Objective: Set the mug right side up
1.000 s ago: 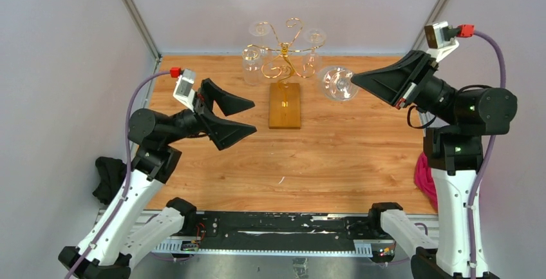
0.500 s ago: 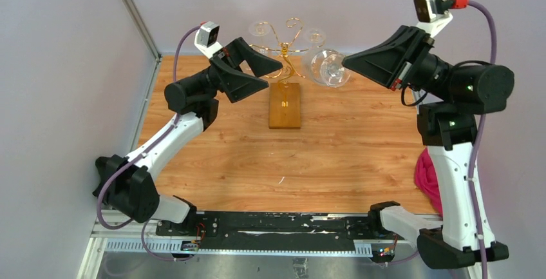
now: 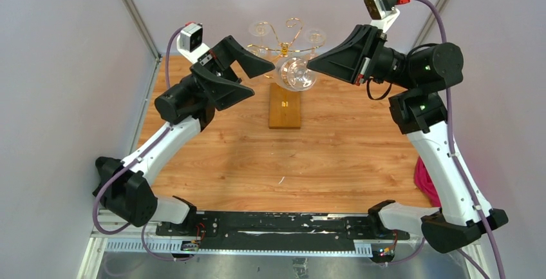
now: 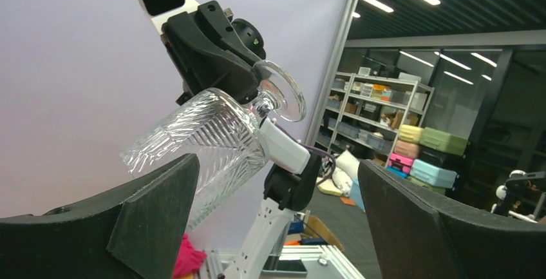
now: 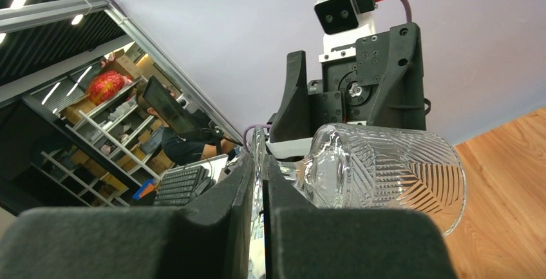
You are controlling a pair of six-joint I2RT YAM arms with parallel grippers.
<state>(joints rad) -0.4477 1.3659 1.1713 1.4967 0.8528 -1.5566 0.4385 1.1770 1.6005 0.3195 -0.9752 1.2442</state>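
A light wooden table (image 3: 335,156) fills the floor of a booth with plain pale walls. At the back of the table stands a gold wire rack (image 3: 284,48) on a wooden base block (image 3: 284,106), with clear stemmed glasses (image 3: 259,29) hanging from its curled arms. A pink cloth (image 3: 423,182) lies at the table's right edge, partly hidden behind the right arm.

Both arms are raised over the back of the table, their grippers pointing at each other in front of the rack. From above they cover part of the rack and the glasses on it.

The glass mug (image 3: 296,74), a clear, footed, cut-glass piece with a leaf pattern, is in the air between the two grippers, above the far end of the base block. It is held upside down, its mouth towards the table.

The right gripper (image 3: 310,66) has its fingers (image 5: 212,227) pressed close together, pinching the flat round foot (image 4: 283,92) of the mug edge-on. Only this grip supports the mug.

The left gripper (image 3: 263,79) has its fingers (image 4: 154,214) spread as wide as they go and holds nothing. Its fingertips are just beside the mug; whether they touch the glass cannot be told.
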